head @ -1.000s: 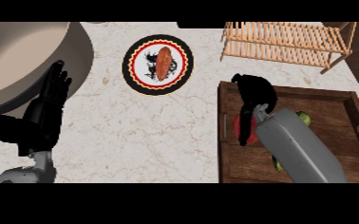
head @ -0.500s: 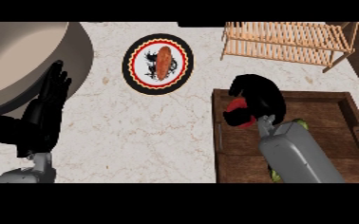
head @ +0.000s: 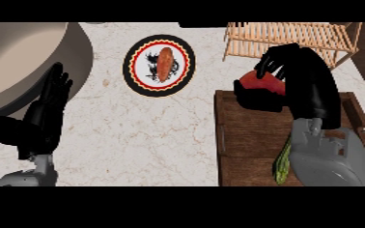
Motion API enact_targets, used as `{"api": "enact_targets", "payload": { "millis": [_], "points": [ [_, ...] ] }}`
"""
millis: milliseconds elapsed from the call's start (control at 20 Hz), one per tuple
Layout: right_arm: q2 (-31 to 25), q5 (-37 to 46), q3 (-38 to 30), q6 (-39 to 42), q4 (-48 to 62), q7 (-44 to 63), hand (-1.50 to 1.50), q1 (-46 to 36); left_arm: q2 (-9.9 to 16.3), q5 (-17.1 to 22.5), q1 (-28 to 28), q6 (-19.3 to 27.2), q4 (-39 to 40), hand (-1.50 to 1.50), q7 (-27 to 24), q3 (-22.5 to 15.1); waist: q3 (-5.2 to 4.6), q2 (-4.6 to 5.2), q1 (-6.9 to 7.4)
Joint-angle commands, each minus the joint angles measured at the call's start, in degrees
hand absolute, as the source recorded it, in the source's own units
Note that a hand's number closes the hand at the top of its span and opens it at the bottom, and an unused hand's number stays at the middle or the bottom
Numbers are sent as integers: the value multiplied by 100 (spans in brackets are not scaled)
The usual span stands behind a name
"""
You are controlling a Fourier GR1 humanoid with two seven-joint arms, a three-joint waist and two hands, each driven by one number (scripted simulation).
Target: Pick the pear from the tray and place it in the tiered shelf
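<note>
My right hand (head: 299, 84) hovers over the far edge of the brown wooden tray (head: 246, 140), fingers and thumb curled round a red pear (head: 260, 81). Only part of the pear shows between the fingers. The tiered shelf (head: 288, 37), made of light wooden slats, stands just beyond the hand at the upper right. My left hand (head: 46, 108) rests open at the left edge, fingers pointing up.
A round plate (head: 158, 65) with a black, red and yellow rim holds an oblong orange-brown item (head: 166, 62) at centre top. A large grey-brown pot fills the upper left. A green vegetable (head: 283, 163) lies on the tray under my right forearm.
My right hand has risen from the tray with the pear and moved away toward the shelf. The left hand has stayed still.
</note>
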Motion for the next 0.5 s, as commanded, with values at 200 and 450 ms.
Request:
{"api": "enact_targets", "payload": {
  "millis": [200,450],
  "points": [
    [-663,-16,-1140,814,-532,670,150,-665,-185,-117,121,-38,-12,0,-141,-107,2,28,63],
    [-708,141,-1495,650,-97,504,150,-966,-175,-135,64,-147,-129,0,-52,-48,2,35,96]
  ]
}}
